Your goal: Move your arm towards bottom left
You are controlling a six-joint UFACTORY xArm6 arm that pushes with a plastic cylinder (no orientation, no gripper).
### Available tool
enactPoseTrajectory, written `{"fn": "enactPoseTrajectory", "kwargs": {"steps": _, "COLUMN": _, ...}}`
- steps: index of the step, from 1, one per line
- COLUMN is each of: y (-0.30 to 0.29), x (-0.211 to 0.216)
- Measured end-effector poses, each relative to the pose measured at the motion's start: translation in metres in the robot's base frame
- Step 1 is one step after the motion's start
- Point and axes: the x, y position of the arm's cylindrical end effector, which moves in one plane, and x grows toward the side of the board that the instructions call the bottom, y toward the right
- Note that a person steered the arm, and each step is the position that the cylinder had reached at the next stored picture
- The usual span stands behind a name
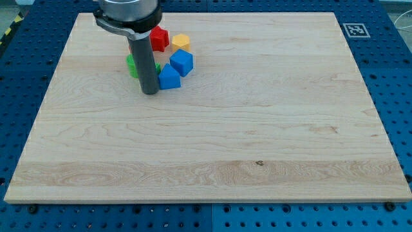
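- My tip [149,92] (a plain rod, nothing to clench or release) rests on the wooden board [257,129], near its top-left corner.
- A blue block [169,78] touches it on the view's right.
- Two green blocks peek out behind the rod.
- Farther toward the top edge sit another blue block [182,62], a yellow block [181,42] and a red block [159,38].

The pale wooden table [257,129] shows light tan grain with one small dark knot. On it sit a red block [159,37], a yellow block [181,42], two blue blocks [182,61] [169,77] and two green blocks [132,64]. The rod is dark grey. A black-and-white square marker [355,29] sits at the table's corner; the surrounding perforated base [399,77] is blue.
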Motion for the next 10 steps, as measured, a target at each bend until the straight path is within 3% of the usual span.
{"fn": "enactPoseTrajectory", "kwargs": {"steps": 4, "y": 0.0, "x": 0.001}}
{"fn": "enactPoseTrajectory", "kwargs": {"steps": 6, "y": 0.013, "x": 0.059}}
{"fn": "enactPoseTrajectory", "kwargs": {"steps": 9, "y": -0.079, "x": 0.17}}
{"fn": "enactPoseTrajectory", "kwargs": {"steps": 10, "y": -0.093, "x": 0.173}}
